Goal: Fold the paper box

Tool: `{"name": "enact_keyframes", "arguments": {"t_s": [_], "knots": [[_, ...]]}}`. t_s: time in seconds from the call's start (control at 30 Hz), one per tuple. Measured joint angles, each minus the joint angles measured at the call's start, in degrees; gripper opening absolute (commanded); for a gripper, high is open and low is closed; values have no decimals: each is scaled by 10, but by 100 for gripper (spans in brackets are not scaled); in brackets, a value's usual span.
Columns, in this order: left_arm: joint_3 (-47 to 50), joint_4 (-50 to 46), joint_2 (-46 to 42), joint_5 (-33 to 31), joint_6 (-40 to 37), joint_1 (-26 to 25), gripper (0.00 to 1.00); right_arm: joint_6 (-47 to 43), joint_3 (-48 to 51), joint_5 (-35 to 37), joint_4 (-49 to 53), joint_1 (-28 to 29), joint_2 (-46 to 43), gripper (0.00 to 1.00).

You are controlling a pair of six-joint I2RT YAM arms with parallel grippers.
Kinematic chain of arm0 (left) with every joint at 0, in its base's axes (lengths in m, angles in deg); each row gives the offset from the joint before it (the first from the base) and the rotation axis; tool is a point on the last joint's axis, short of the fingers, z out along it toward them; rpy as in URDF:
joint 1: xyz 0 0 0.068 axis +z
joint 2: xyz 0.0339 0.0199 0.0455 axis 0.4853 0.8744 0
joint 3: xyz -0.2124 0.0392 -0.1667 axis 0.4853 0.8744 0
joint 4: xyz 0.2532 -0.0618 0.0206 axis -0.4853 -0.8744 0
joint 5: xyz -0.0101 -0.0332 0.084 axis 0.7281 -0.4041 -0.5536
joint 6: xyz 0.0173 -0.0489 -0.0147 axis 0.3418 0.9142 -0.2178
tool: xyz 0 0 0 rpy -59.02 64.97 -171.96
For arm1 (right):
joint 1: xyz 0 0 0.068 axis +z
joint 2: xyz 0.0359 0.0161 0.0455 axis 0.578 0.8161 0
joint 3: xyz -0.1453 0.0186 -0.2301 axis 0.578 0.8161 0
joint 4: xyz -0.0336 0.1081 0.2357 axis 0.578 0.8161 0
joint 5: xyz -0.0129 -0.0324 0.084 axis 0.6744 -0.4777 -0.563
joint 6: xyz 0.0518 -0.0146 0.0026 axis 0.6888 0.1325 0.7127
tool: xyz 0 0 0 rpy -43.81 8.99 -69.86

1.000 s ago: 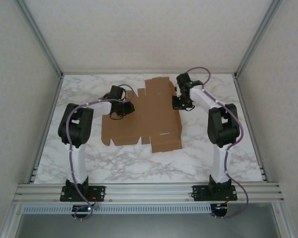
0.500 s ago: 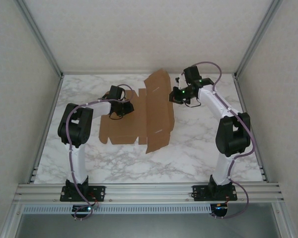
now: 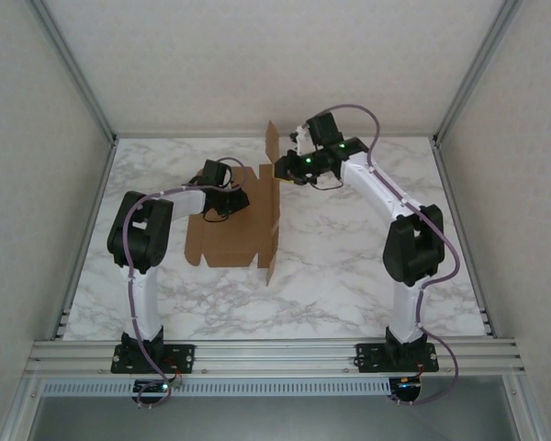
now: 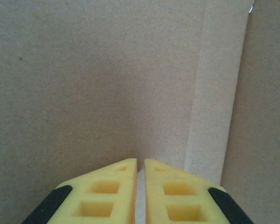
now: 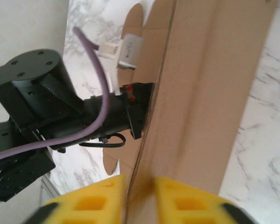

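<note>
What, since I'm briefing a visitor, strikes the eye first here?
The paper box lies mid-table with its right panel standing upright. The right gripper straddles that panel's far edge; the shut left gripper points at the flat part.

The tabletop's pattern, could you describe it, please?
The tabletop is white marble with grey veining, clearest in the top external view.
</note>
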Motion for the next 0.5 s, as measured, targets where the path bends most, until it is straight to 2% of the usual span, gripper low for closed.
{"name": "enact_keyframes", "arguments": {"t_s": [0.2, 0.23, 0.5], "knots": [[1, 4, 1, 3, 2, -1, 13, 6, -48, 8, 5, 30, 45, 94], [2, 5, 1, 3, 2, -1, 12, 5, -50, -1, -2, 32, 47, 98], [3, 9, 1, 3, 2, -1, 11, 22, -59, -50, -51, 41, 67, 99]]}}
